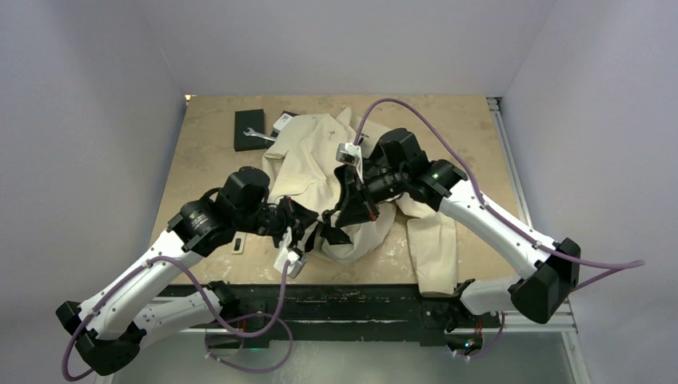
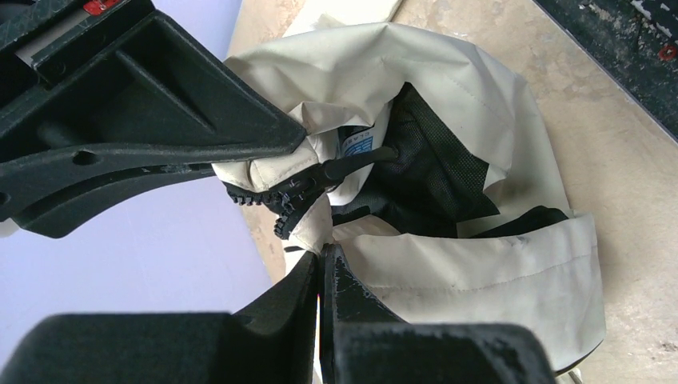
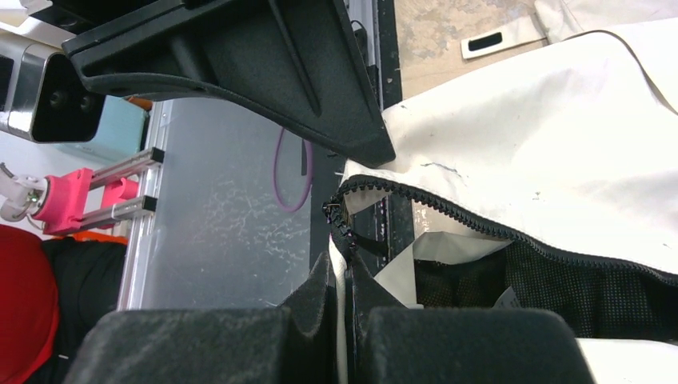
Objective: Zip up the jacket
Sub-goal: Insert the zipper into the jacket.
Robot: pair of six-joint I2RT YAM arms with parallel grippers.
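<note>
The cream jacket (image 1: 316,156) lies crumpled on the middle of the table, with its near part lifted between both grippers. My left gripper (image 1: 313,226) is shut on a fold of cream fabric (image 2: 324,240) just beside the black zipper teeth (image 2: 268,200). The black mesh lining (image 2: 436,172) and a small tag (image 2: 356,144) show inside. My right gripper (image 1: 345,210) is shut on the jacket's zipper edge (image 3: 344,240). From there the open zipper teeth (image 3: 480,228) run off to the right over the lining (image 3: 560,288). The two grippers are close together, each seeing the other's black finger above.
A black box (image 1: 249,130) with a silver wrench (image 1: 260,136) on it sits at the back left, beside a small white item (image 1: 284,120). A small white piece (image 1: 238,244) lies by the left arm. A sleeve (image 1: 433,248) hangs toward the table's near edge (image 1: 352,290).
</note>
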